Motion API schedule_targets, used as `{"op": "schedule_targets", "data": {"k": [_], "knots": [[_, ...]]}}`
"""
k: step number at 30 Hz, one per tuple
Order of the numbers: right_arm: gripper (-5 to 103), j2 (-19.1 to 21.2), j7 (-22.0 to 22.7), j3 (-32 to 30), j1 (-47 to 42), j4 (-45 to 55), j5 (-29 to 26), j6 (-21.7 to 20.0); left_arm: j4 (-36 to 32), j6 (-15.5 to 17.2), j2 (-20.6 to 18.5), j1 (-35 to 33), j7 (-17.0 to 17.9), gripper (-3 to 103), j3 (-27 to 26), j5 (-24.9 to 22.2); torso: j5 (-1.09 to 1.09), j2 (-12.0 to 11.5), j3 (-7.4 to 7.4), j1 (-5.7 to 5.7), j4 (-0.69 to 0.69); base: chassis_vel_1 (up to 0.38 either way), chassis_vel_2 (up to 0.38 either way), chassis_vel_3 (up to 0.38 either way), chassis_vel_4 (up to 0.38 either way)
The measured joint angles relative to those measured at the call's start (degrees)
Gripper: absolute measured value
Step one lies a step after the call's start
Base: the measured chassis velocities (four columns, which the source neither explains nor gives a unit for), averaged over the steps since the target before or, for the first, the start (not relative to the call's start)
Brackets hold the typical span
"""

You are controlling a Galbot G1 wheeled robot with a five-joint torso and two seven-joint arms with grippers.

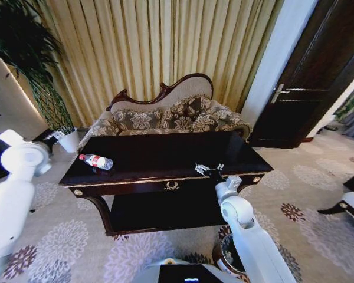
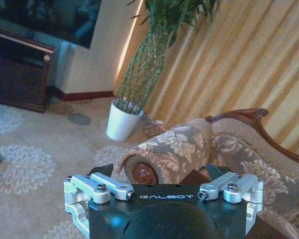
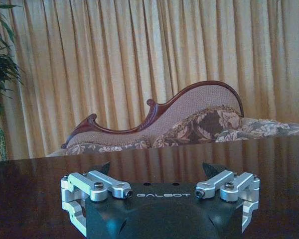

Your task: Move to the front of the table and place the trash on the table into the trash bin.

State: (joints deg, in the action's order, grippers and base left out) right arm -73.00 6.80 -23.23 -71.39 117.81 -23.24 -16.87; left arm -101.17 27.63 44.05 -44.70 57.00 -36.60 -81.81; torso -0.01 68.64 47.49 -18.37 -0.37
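Observation:
The dark glossy table (image 1: pixel 165 154) with gold trim stands in front of me. The trash I can see is a clear plastic bottle with a red label (image 1: pixel 96 161), lying on its side near the table's front left corner. My right gripper (image 1: pixel 209 171) hovers open over the front right part of the tabletop (image 3: pixel 50 179), far from the bottle; in its wrist view the gripper (image 3: pixel 159 169) holds nothing. My left gripper (image 2: pixel 159 172) is open and empty, held up at my left, facing the sofa's armrest. The trash bin (image 1: pixel 226 254) sits on the floor, partly hidden by my right arm.
A patterned sofa (image 1: pixel 171 118) with a carved wooden back stands right behind the table, in front of gold curtains. A potted plant (image 1: pixel 68 140) stands at the back left, a dark door (image 1: pixel 318 76) at the right. A chair (image 1: pixel 351 203) edges in at the far right.

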Motion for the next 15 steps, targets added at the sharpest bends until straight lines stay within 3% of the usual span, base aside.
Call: {"op": "schedule_targets", "data": {"k": [2, 8, 15], "knots": [[100, 0.09, 0.00, 0.05, 0.08, 0.01, -0.24, 0.00, 0.06, -0.11, 0.33, 0.55, 0.78, 100, 0.58, 0.05, 0.00, 0.00, 0.00, 0.00, 0.00, 0.000, 0.000, 0.000, 0.000], [100, 0.86, 0.00, 0.09, 0.40, -0.12, -0.98, -0.11, -0.49, -0.09, 3.39, 4.97, 8.95, 100, 6.42, 0.23, 0.02, 0.00, 0.00, 0.00, -0.01, 0.000, 0.000, 0.000, 0.000], [100, 1.70, 0.00, -0.34, 0.76, -0.61, -1.78, -0.18, -1.72, 1.37, 5.64, 6.46, 10.36, 100, 10.08, 0.68, 0.01, 0.00, 0.00, 0.00, 0.00, 0.000, 0.000, 0.000, 0.000]]}}
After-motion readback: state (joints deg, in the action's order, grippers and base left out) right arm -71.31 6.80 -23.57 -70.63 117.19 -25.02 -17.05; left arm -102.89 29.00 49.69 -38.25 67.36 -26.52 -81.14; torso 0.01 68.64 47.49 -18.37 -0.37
